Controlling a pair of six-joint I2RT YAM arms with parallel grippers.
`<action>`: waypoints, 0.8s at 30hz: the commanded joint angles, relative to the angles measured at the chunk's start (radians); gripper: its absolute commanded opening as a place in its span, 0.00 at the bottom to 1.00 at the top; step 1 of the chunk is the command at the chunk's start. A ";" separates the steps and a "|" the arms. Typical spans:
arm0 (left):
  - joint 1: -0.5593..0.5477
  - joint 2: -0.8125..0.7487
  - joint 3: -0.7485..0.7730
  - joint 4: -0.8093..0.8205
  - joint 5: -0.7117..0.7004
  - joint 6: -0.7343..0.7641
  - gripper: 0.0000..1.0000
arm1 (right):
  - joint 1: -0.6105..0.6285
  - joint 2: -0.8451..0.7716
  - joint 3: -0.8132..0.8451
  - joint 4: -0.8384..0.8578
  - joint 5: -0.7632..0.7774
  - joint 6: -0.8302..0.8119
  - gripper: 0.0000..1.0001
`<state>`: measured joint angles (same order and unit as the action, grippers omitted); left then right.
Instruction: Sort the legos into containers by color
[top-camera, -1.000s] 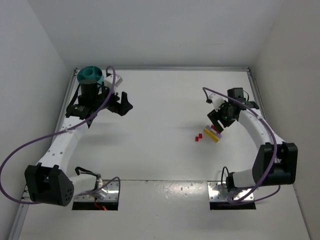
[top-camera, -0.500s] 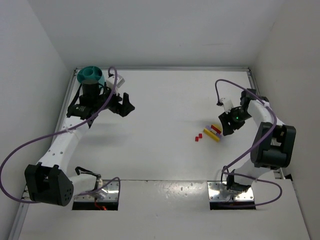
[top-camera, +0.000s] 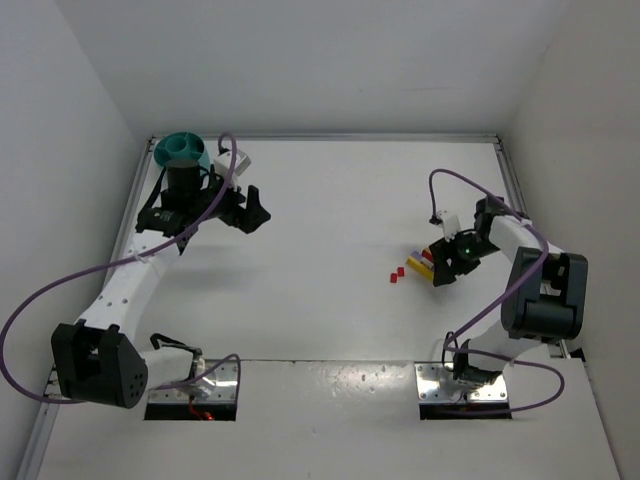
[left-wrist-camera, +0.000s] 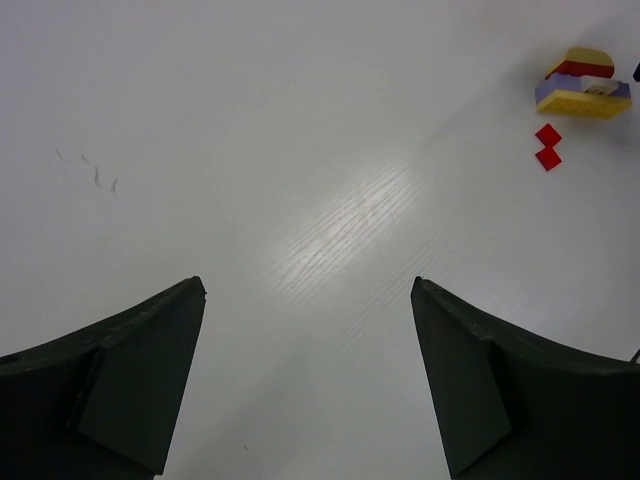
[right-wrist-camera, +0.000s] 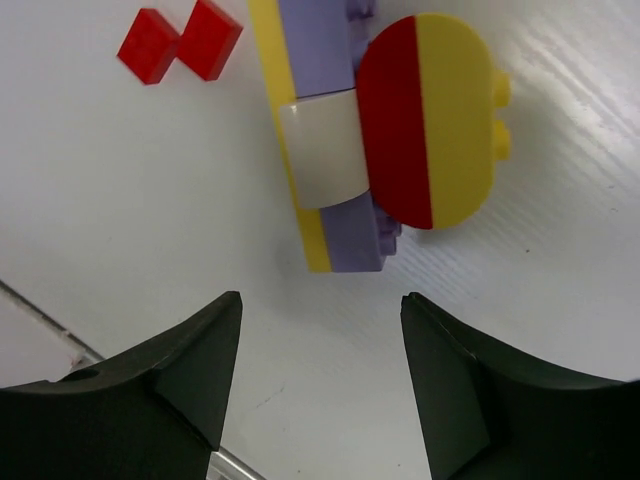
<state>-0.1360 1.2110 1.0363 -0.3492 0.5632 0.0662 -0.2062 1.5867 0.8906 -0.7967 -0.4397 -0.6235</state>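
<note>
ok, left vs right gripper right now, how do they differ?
Left gripper is by the bowl, far from the lego stack; right gripper hovers right at the stack. Left gripper's view is mostly bare table; right gripper's is filled by the stack. Both open, empty.

Bright, even light, perhaps overhead — table (left-wrist-camera: 340, 220) glare (left wrist).

Right arm comes back to the bricks

The right gripper (top-camera: 443, 268) pulled away from the legos (top-camera: 424, 263), then moved in again and now sits just beside them, lower than before.
</note>
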 joint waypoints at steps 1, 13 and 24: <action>-0.008 0.005 -0.001 0.038 0.009 -0.006 0.90 | 0.014 -0.010 -0.015 0.114 0.007 0.060 0.65; -0.008 0.044 -0.001 0.047 0.009 -0.025 0.90 | 0.024 0.041 -0.044 0.174 -0.034 0.070 0.59; -0.008 0.073 0.008 0.069 0.018 -0.043 0.90 | 0.042 0.081 -0.013 0.192 -0.034 0.110 0.54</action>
<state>-0.1360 1.2839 1.0359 -0.3244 0.5621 0.0349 -0.1795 1.6535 0.8494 -0.6338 -0.4496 -0.5369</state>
